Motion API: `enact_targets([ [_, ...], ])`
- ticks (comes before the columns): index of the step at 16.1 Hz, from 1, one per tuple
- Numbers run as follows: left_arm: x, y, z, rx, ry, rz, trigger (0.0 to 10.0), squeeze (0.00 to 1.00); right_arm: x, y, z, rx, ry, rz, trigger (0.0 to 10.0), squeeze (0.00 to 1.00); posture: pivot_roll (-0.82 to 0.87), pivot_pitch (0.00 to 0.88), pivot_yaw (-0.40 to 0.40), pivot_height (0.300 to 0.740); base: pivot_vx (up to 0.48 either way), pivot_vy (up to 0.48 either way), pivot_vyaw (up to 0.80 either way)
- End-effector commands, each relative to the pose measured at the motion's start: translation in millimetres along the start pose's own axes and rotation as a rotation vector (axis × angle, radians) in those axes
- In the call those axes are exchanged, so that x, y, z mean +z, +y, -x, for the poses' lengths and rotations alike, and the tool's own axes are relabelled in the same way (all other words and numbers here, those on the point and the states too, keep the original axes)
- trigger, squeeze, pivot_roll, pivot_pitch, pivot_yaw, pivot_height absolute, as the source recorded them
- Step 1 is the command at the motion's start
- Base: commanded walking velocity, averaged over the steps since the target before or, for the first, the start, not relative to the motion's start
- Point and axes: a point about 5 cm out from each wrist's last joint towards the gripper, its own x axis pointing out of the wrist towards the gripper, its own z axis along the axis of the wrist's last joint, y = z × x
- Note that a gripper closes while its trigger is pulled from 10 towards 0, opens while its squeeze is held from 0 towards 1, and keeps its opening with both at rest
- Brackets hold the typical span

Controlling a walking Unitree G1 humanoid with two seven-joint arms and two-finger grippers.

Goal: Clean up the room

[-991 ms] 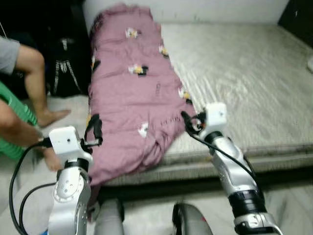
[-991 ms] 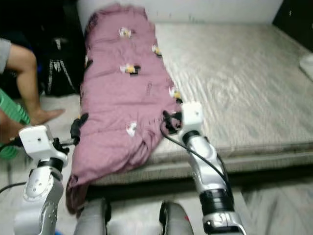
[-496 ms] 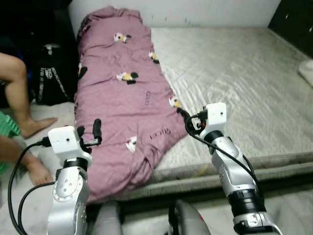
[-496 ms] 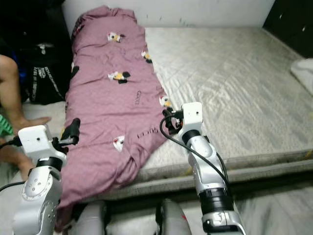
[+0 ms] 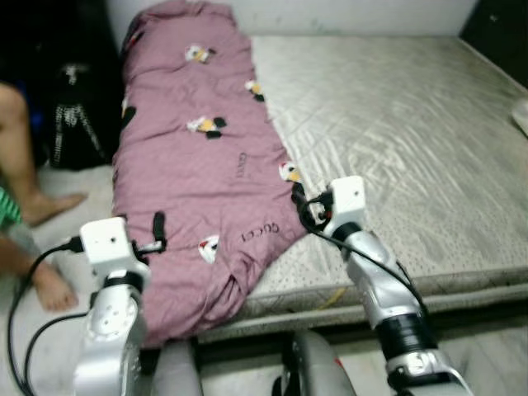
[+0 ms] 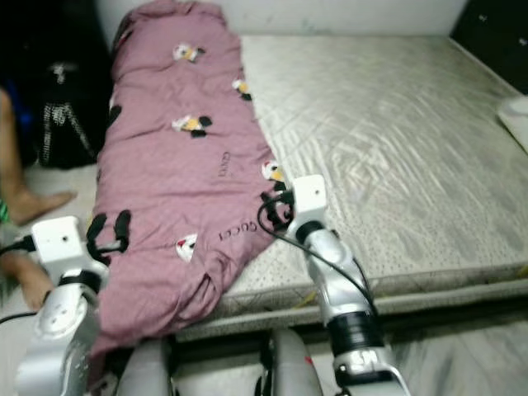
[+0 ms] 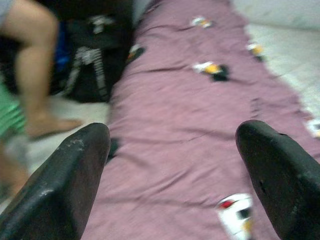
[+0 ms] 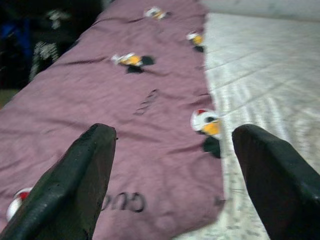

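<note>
A mauve blanket (image 5: 198, 157) with small cartoon prints lies lengthwise along the left side of a bare grey mattress (image 5: 412, 124). Its near end hangs over the mattress's front edge. My left gripper (image 6: 110, 231) is open, its fingers just above the blanket's left edge near the front. In the left wrist view the fingers (image 7: 65, 185) stand wide apart with the blanket (image 7: 200, 125) between and beyond them. My right gripper (image 5: 301, 206) is open at the blanket's right edge, by a cartoon print (image 8: 206, 122). Neither gripper holds anything.
A person's bare leg and foot (image 5: 45, 206) are on the floor left of the bed. A black bag (image 5: 70, 115) stands there too. A white object (image 5: 521, 115) lies at the mattress's far right edge. The right half of the mattress is bare.
The whole view has shifted as I move at the bedside. Both arms have come slightly lower over the blanket's near end. Both grippers remain open.
</note>
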Motion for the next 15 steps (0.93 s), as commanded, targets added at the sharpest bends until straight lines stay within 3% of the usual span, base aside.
enact_targets([
  [1,3,6.3,2.6,0.030,-0.002,-0.020,10.0,0.00,-3,9.2,-3.3,0.045,0.030,0.003,10.0,0.00,0.05,0.063,-0.071,0.602,0.000,0.000,0.00],
  [7,4,8.1,4.2,0.035,0.003,-0.039,10.0,0.00,-6,13.2,-6.3,0.064,0.044,0.014,10.0,0.00,0.05,0.051,-0.063,0.597,0.000,0.000,0.00],
  [13,3,8.0,4.3,0.040,0.020,-0.052,10.0,0.00,-14,22.6,-7.0,0.168,0.100,0.030,10.0,0.00,0.05,0.053,-0.057,0.527,0.000,0.000,0.00],
  [15,2,19.7,10.3,0.093,0.042,-0.086,10.0,0.00,-16,29.6,-9.8,0.212,0.118,0.044,10.0,0.00,0.07,0.069,-0.064,0.522,0.000,0.000,0.00],
])
